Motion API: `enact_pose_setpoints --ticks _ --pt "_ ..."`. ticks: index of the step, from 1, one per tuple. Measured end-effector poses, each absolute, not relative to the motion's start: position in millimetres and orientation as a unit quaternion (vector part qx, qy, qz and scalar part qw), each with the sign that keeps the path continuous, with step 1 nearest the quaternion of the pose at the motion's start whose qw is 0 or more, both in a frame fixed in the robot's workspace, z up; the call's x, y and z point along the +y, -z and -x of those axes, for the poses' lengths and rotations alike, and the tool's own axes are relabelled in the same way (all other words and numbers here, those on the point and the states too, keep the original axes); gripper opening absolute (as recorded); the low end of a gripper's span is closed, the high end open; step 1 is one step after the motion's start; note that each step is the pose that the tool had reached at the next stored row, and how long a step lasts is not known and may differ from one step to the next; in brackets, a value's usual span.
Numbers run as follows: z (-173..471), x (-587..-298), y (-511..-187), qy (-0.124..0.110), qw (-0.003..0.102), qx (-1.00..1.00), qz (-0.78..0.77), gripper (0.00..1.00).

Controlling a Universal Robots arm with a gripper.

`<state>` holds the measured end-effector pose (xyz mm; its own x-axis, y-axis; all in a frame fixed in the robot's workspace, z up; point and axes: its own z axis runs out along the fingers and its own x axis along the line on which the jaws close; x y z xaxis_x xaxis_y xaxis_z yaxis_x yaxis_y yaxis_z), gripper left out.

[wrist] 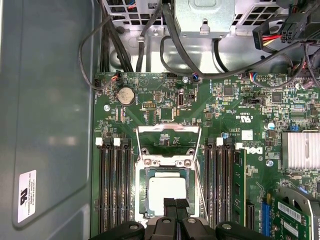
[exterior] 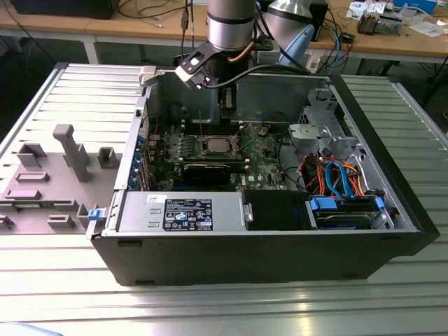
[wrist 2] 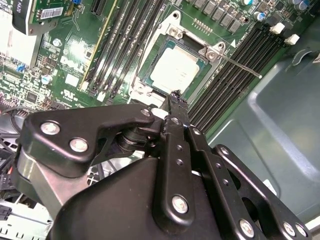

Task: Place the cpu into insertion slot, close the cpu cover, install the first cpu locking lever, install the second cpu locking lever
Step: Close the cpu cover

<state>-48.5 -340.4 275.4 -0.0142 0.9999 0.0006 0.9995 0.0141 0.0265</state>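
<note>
The cpu (wrist: 167, 192) lies flat in the insertion slot (wrist: 142, 176), its silver-grey top facing up; it also shows in the second wrist view (wrist 2: 175, 70) and the exterior view (exterior: 215, 145). The cpu cover (wrist: 170, 131) stands swung up on the far side of the socket, and the board shows through its window. A thin locking lever (wrist 2: 241, 65) sticks out loose beside the socket. My gripper (wrist: 175, 202) hangs just above the chip's near edge, fingertips (wrist 2: 176, 97) pressed together and holding nothing. In the exterior view the gripper (exterior: 225, 108) hangs inside the case over the green board.
Long black memory slots (wrist: 114, 190) flank the socket on both sides. A graphics card (exterior: 210, 170) lies in front of it, with a power supply (exterior: 178, 212) and drive bay cables (exterior: 336, 175) nearby. The case wall (wrist: 47, 125) stands close beside the board.
</note>
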Motion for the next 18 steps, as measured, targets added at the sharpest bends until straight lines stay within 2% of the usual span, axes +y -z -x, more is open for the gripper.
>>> enact_pose_setpoints --ticks 18 --pt "44.1 -340.4 -275.4 -0.010 0.009 0.712 -0.702 0.11"
